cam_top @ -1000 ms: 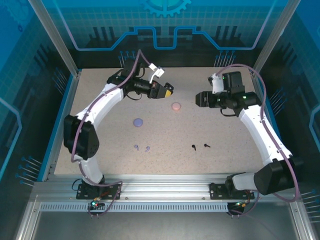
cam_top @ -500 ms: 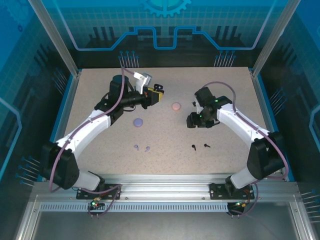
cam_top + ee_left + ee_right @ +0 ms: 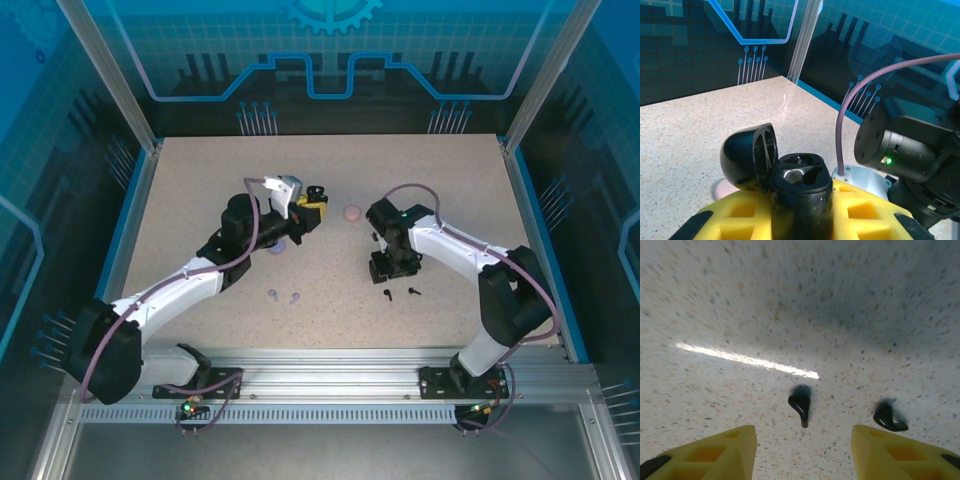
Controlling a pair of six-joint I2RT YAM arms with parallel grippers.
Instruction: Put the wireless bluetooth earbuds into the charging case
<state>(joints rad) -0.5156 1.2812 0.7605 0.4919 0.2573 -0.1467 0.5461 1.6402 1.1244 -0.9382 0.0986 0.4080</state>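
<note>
Two black earbuds (image 3: 800,407) loose on table (image 3: 180,180), right of middle, toward near edge. Right wrist cam gets them close up: right gripper (image 3: 801,440) hangs just above, yellow fingers spread wide, nothing between. Left wrist cam shows what overhead barely does: left gripper (image 3: 800,212) pinching black charging case (image 3: 801,182), lid flipped open. Overhead adds lilac pair (image 3: 272,293) left of black ones, pink case (image 3: 351,213) mid-table.

A speckled beige surface (image 3: 180,200) lay inside blue circuit-patterned walls (image 3: 420,50), with a gear emblem (image 3: 330,10) at twelve o'clock and an aluminium rail (image 3: 330,372) at six o'clock.
</note>
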